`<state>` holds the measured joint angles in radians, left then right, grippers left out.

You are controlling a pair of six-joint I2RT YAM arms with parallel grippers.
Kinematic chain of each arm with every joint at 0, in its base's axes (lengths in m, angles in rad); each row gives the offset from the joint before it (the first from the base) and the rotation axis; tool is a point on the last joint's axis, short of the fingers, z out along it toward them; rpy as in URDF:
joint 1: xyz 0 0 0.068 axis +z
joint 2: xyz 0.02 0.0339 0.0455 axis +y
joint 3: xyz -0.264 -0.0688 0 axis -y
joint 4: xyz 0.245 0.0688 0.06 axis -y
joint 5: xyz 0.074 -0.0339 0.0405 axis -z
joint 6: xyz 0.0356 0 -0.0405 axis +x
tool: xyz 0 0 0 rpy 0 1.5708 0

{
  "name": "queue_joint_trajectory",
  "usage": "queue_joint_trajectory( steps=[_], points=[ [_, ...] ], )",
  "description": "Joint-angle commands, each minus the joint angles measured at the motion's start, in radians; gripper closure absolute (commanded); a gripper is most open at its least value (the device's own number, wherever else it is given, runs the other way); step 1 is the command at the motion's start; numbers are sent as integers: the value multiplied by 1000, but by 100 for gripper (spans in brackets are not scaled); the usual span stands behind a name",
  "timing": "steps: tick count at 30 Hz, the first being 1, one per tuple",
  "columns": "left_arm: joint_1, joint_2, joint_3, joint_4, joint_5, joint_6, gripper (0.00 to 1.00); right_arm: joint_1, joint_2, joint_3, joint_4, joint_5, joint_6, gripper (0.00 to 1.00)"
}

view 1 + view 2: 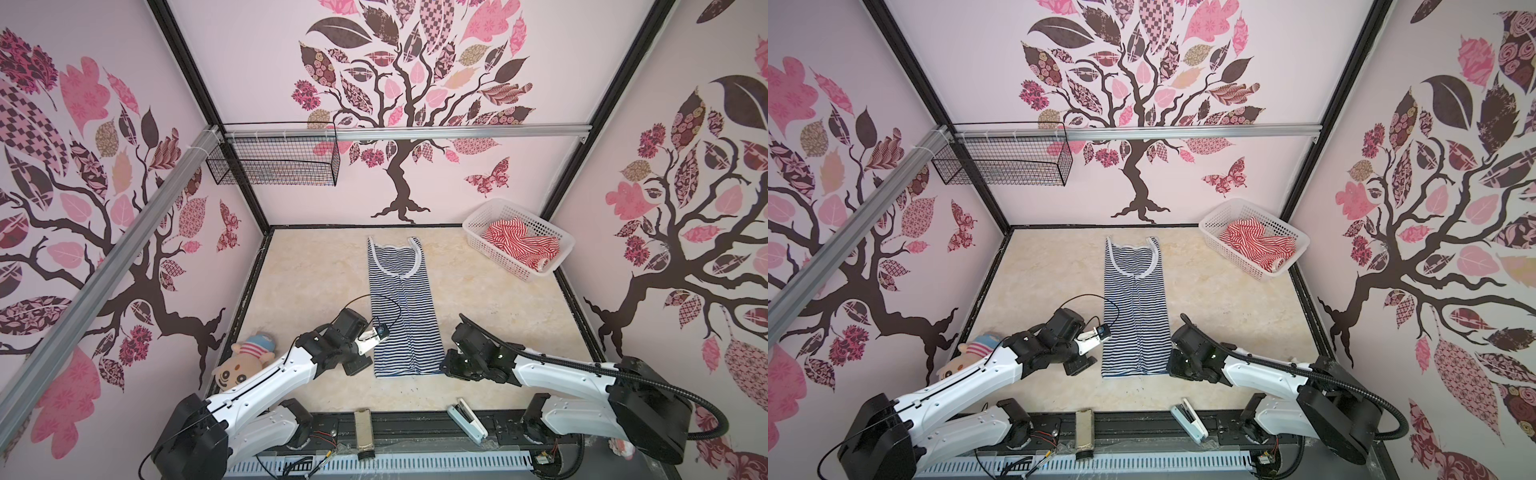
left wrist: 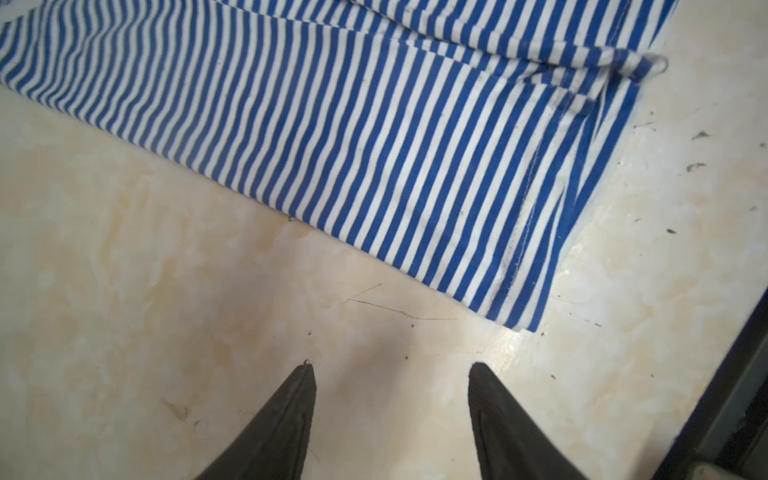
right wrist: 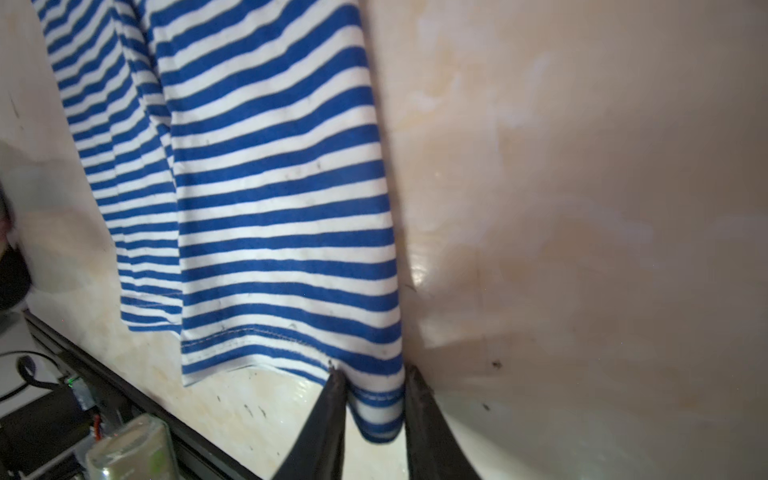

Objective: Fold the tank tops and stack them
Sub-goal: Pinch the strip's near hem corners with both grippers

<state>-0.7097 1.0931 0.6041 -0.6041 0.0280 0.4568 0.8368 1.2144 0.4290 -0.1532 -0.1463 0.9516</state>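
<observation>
Right tool (image 3: 371,370) around navy top (image 3: 270,208) corner

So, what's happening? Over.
Left gripper open over table. Right gripper shut on hem corner of blue-striped knit tank top. Red-striped knit top in white plastic basket. Nothing blocking.

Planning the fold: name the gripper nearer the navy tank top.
Right. The right gripper pinches the navy tank top's hem corner; the left gripper is open over bare table beside it.

Bare table (image 1: 316,282) beside navy tank top (image 1: 401,307)
</observation>
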Motion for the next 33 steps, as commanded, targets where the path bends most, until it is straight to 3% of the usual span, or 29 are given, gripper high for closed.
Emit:
queue_joint_trajectory(
  steps=[1, 9, 24, 33],
  points=[
    [-47, 39, -14, 60, -61, -11, 35, 7, -18, -2, -33, 4, 12, 83],
    [-144, 106, -19, 101, -74, 22, 31, 7, -64, 16, -15, -8, 24, 100],
    [-171, 152, 3, 42, 50, 64, 33, 7, -84, 54, -19, 14, 40, 100],
    [-178, 232, 30, 31, 95, 65, 53, 7, -88, 70, -20, 15, 40, 100]
  ],
)
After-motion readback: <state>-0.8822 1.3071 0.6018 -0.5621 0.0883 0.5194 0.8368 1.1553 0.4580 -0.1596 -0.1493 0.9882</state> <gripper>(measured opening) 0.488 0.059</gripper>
